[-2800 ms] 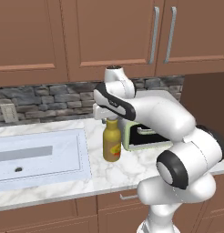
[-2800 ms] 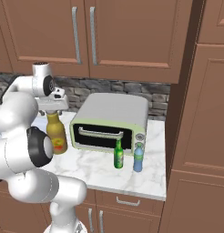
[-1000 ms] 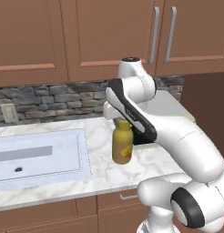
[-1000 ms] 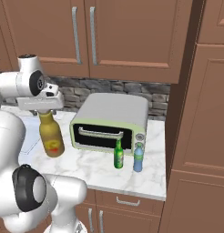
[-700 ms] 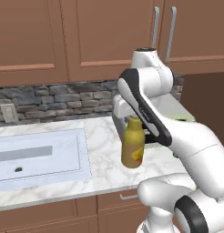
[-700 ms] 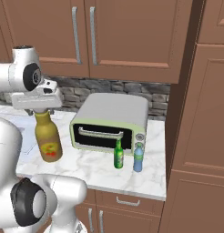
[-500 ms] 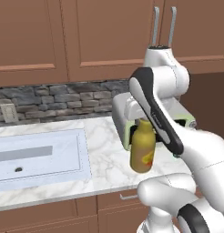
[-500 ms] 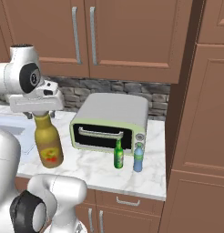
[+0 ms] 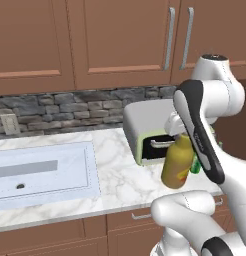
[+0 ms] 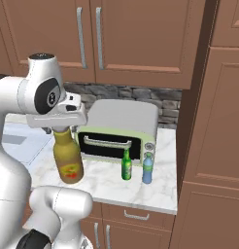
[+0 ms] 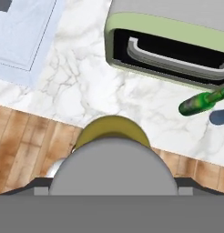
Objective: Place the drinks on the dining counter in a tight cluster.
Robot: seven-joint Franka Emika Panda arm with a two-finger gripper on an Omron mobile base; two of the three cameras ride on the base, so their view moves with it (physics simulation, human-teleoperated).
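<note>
1. Sink [image 9: 40, 172]: pale basin set in the marble worktop [image 9: 120, 175], well off to the hand's left in the left base view. In the hand view it sits at the top left corner [image 11: 22, 32].
2. Gripper [image 10: 60, 127]: the fingers show on either side of the cap, and it grips the big bottle by its grey cap, jaws set wide around the cap. In the left base view the hand [image 9: 181, 131] sits partly behind the white forearm.
3. Amber bottle [image 10: 68, 163]: hangs straight below the hand, lifted clear of the worktop and out past its front edge. In the left base view it tilts a little [image 9: 177, 162]. The hand view looks down on its grey cap and mustard shoulder [image 11: 113, 132], with wood floor [image 11: 27, 145] beneath.
4. Toaster oven [image 10: 119, 129]: grey top, pale green front, dark door with a bar handle. It stands on the worktop just beyond and to the right of the hand.
5. Green bottle [image 10: 126, 166]: slim, upright on the worktop, in front of the oven, right of the held bottle and well apart from it.
6. Blue bottle [image 10: 147, 169]: small, pale, just beside the green one on its far side from the hand. The two do not touch.
7. Dining counter: not seen here.
</note>
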